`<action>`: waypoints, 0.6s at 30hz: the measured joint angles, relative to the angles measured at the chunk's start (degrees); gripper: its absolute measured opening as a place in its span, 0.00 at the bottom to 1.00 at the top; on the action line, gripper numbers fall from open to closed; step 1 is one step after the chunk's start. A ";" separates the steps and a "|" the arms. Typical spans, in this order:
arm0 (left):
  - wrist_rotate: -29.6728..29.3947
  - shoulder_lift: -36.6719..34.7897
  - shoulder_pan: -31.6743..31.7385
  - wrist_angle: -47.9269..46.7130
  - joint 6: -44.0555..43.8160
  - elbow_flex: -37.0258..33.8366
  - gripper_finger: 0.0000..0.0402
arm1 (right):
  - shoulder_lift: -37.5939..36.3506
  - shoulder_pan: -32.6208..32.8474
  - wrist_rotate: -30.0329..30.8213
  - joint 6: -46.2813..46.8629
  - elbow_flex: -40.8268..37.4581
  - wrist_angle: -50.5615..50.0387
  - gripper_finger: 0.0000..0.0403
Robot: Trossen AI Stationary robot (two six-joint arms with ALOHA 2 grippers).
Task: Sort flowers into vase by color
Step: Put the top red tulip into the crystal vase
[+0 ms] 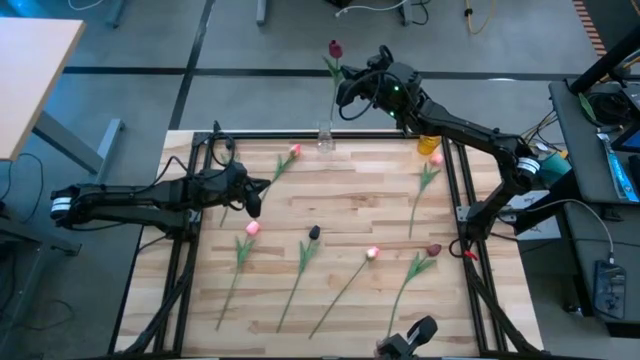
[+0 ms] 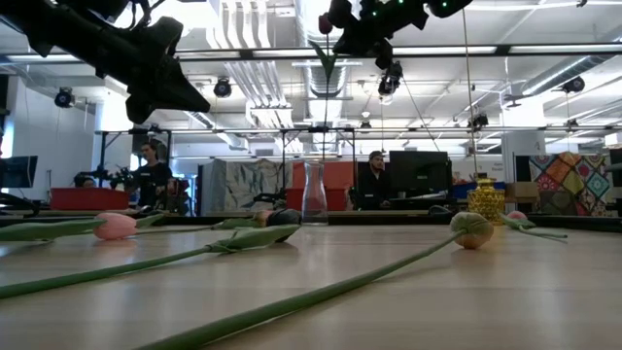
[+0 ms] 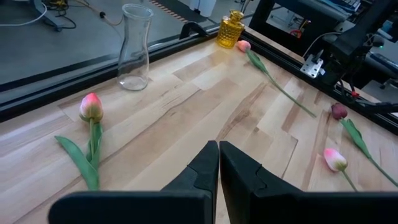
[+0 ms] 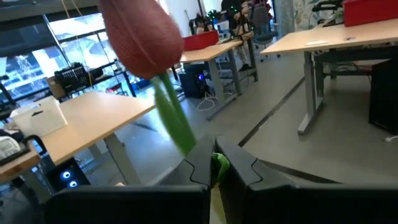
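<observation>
1. Maroon tulip (image 1: 334, 48) hung by its stem in the right gripper (image 1: 352, 92), whose fingers were pinched tight on it, above the clear vase (image 1: 324, 136) at the table's far edge.
2. Good practice, I judged: steady the dangling stem over the narrow mouth, lower straight, release late.
3. Left gripper (image 1: 252, 198) waited closed and empty over the table (image 1: 350, 205).

maroon tulip (image 4: 142, 38) bud top cropped, blurred
</observation>
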 joint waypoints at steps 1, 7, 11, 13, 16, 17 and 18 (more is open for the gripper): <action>-0.30 0.00 0.00 0.00 0.00 0.00 0.00 | 0.00 0.00 0.00 0.09 0.00 0.00 0.02; -0.39 0.00 0.00 0.00 0.13 0.00 0.00 | 0.00 0.02 0.00 0.43 0.00 0.00 0.02; -0.57 0.00 0.00 0.00 0.17 0.00 0.00 | 0.02 0.04 0.02 0.91 0.00 0.00 0.02; -0.79 0.00 0.02 0.00 0.20 0.00 0.00 | 0.02 0.10 0.01 1.28 0.00 0.03 0.02; -0.81 0.00 0.01 -0.01 0.20 0.00 0.00 | 0.02 0.13 0.01 1.98 0.00 0.39 0.02; -0.80 0.00 0.00 0.00 0.20 0.00 0.00 | 0.03 0.13 0.00 1.98 0.00 0.56 0.02; -0.80 0.00 0.02 -0.01 0.20 0.00 0.00 | 0.04 0.13 0.00 1.99 0.00 0.74 0.02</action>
